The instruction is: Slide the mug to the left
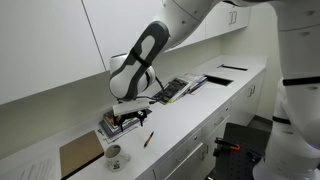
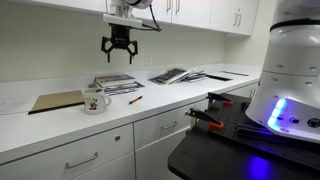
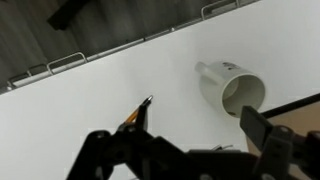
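The gripper [image 2: 118, 47] hangs well above the counter [image 2: 172, 99], over a stack of books [image 2: 118, 83], with its jaws spread wide and nothing between them. The mug [image 2: 95, 102] stands upright on the counter, apart from the gripper. It is just beside a brown board [image 2: 57, 101] — a pencil [image 2: 134, 100] lies near, on its other side.

No writing can be read anywhere: the dark print on the mug [image 2: 95, 101] is too small to make out, and the book covers [image 2: 118, 83] are blurred
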Robot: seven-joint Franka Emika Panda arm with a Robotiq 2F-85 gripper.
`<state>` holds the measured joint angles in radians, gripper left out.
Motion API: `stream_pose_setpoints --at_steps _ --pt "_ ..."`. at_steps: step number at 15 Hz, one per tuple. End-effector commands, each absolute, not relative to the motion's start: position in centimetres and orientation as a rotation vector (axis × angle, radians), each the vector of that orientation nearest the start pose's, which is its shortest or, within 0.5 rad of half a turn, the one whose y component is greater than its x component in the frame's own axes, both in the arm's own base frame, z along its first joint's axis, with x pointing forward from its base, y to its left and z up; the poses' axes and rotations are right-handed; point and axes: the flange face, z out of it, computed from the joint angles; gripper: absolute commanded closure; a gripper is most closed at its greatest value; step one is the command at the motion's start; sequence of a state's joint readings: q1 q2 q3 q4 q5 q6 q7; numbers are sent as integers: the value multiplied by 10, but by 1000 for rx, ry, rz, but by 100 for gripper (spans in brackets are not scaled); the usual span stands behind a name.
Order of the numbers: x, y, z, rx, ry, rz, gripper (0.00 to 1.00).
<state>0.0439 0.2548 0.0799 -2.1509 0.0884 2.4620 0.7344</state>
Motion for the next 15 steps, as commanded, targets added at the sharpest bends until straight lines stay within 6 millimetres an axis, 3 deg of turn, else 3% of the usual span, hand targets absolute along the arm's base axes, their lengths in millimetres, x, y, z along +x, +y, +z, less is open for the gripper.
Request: stream_pose_setpoints --at_steps 1,6,10,15 --pt "568 70 288 -2873 1017 -28 0" --pt "583 83 261 -2859 1037 -52 0" --pt "605 100 227 -2865 1050 -92 0" --pt "629 103 185 -2876 1113 -71 0"
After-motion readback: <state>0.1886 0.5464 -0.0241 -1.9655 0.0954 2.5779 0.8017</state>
